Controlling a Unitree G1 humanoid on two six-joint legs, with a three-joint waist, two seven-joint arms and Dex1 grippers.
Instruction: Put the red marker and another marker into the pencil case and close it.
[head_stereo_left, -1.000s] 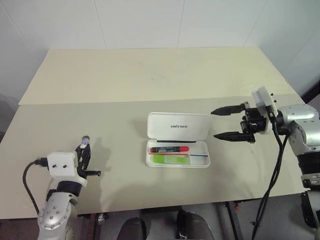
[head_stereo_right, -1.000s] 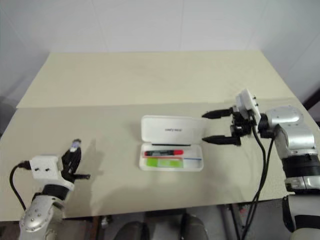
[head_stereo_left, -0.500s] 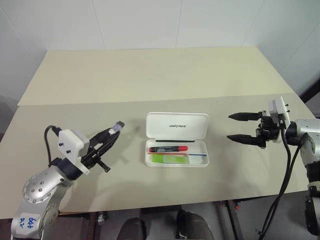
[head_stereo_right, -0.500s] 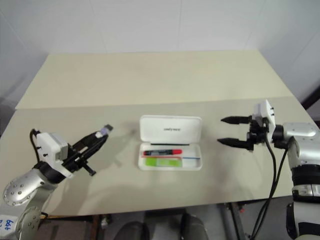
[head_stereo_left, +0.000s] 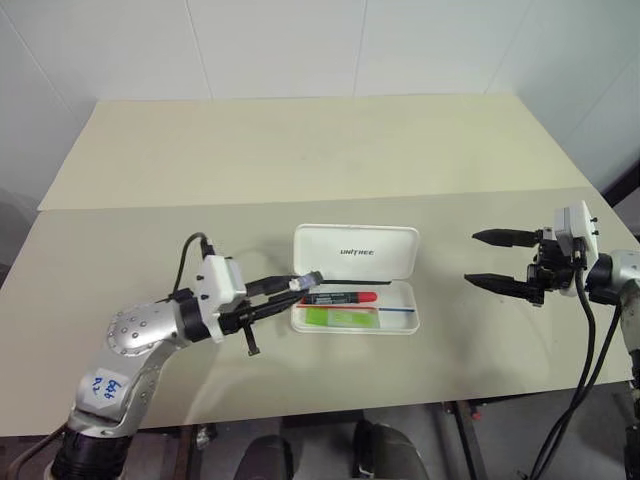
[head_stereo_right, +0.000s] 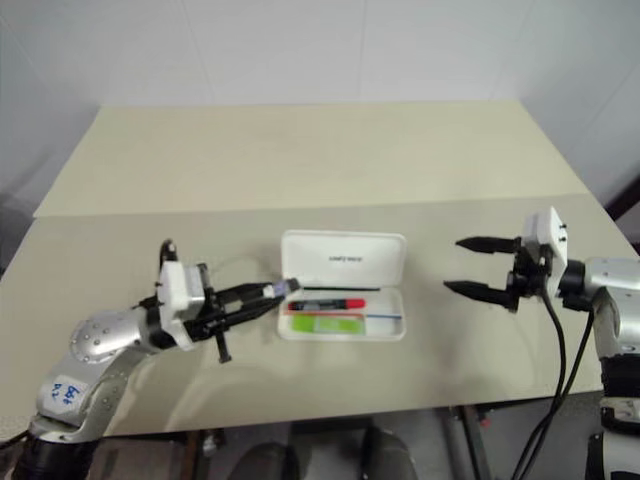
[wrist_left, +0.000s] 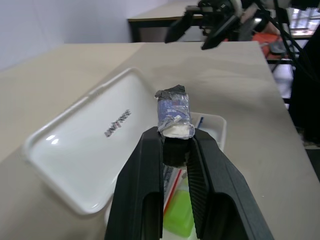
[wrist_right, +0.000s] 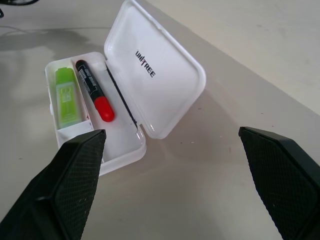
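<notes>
Two markers lie in pencil case (head_stereo_left: 355, 279); left end effector (head_stereo_left: 296, 289) grips small blue-tipped piece (wrist_left: 174, 112), right end effector (head_stereo_left: 505, 260) wide open, empty. Risk: piece dropped inside could jam lid closure.

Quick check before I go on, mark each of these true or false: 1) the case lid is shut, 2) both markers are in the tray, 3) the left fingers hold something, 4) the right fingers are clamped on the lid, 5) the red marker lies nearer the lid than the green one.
1) False. The pencil case lies open, with its lid folded back flat on the table.
2) True. The red marker and the green marker both lie in the tray.
3) True. The left gripper is shut on a small grey, blue-wrapped piece at the case's left end.
4) False. The right gripper is open and apart from the case, on its right.
5) True. The red one lies on the lid's side.
</notes>
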